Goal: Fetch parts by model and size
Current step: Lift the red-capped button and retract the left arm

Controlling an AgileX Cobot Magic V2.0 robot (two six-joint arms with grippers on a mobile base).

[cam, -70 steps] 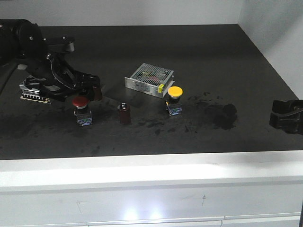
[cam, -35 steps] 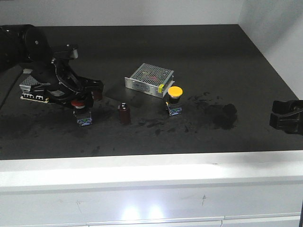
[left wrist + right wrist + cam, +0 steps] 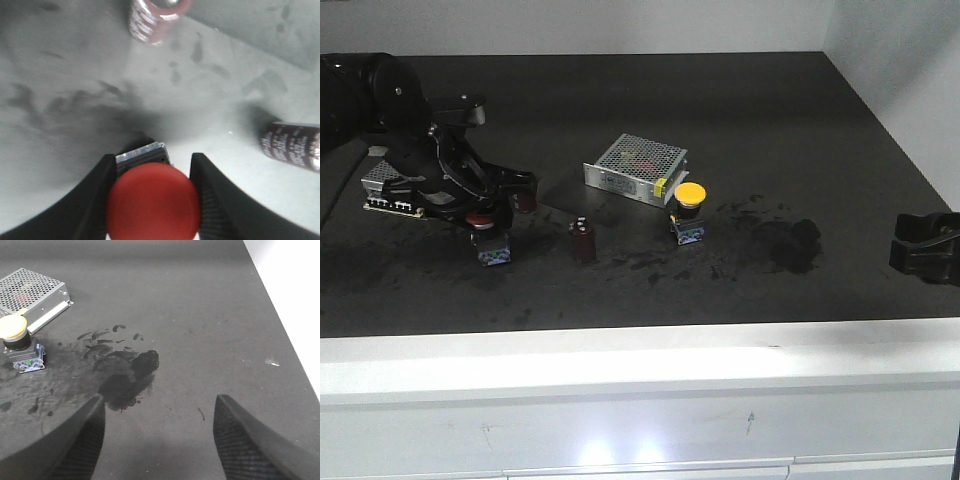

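The red-capped push-button switch (image 3: 488, 238) stands at the left of the dark table (image 3: 740, 110). In the left wrist view its red cap (image 3: 153, 201) fills the gap between the two black fingers, with its dark base just beyond. My left gripper (image 3: 480, 218) (image 3: 152, 159) is closed on the cap from both sides. The yellow-capped switch (image 3: 688, 212) (image 3: 17, 340) stands upright mid-table by a power supply box. My right gripper (image 3: 922, 248) (image 3: 160, 399) is open and empty, well above the table's right side, far from both switches.
A dark brown capacitor (image 3: 582, 240) (image 3: 150, 20) stands between the two switches, and another (image 3: 527, 195) (image 3: 292, 147) is close to my left gripper. One perforated silver box (image 3: 635, 168) (image 3: 30, 297) sits mid-table and one (image 3: 392, 188) at the far left. A black smudge (image 3: 130, 375) marks the table.
My left gripper has come down over the red-capped switch and closed round its cap. The switch has shifted slightly left. The right arm has not moved.
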